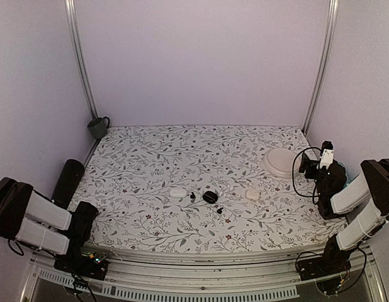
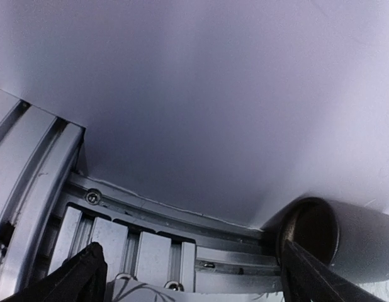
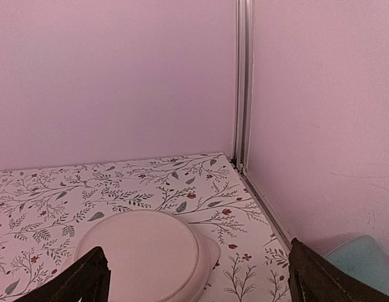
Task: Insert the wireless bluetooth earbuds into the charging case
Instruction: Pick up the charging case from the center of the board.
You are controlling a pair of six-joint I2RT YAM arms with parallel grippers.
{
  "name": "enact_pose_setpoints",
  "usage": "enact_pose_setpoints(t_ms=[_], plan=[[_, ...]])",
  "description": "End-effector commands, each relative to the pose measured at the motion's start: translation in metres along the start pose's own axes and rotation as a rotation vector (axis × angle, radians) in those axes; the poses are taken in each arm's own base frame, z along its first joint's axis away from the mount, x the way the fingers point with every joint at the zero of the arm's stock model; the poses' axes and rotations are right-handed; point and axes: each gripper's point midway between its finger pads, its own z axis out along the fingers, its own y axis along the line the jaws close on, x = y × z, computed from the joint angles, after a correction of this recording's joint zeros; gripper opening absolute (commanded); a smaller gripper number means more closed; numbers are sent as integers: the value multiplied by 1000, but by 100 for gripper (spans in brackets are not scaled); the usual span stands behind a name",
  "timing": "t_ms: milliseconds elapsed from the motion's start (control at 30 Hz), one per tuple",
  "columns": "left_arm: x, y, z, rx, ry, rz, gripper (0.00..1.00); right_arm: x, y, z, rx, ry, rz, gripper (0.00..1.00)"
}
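Centrally on the floral desk [image 1: 150, 157] sits the round black charging case [image 1: 210, 197], with one black earbud [image 1: 192, 196] just to its left and a second earbud [image 1: 219, 211] just beside its near right, neither inside. Well apart from these, the left fingers [image 2: 84, 280] and right fingers [image 3: 87, 280] are spread wide and hold nothing, the right pair facing a white dish [image 3: 150, 251].

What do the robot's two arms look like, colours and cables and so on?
Both the left arm and right arm have white tubular links between black joints. A thin black cable loops beside the right wrist, which carries a small white block. The jaws are black.
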Motion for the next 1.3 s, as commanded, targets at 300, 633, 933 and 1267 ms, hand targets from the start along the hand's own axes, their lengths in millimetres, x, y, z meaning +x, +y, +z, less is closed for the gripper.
enact_pose_setpoints(t_ms=[300, 633, 933, 1267], plan=[[2, 23, 0, 6, -4, -402, 96, -1, 2, 1, -15, -6, 6, 99], [3, 23, 0, 7, -4, -403, 96, -2, 2, 1, -14, -8, 7, 99], [4, 21, 0, -31, -2, -378, 96, -2, 2, 1, -15, -8, 7, 99], [-46, -116, -52, 308, -164, -14, 96, -4, 1, 0, 2, -5, 1, 99]])
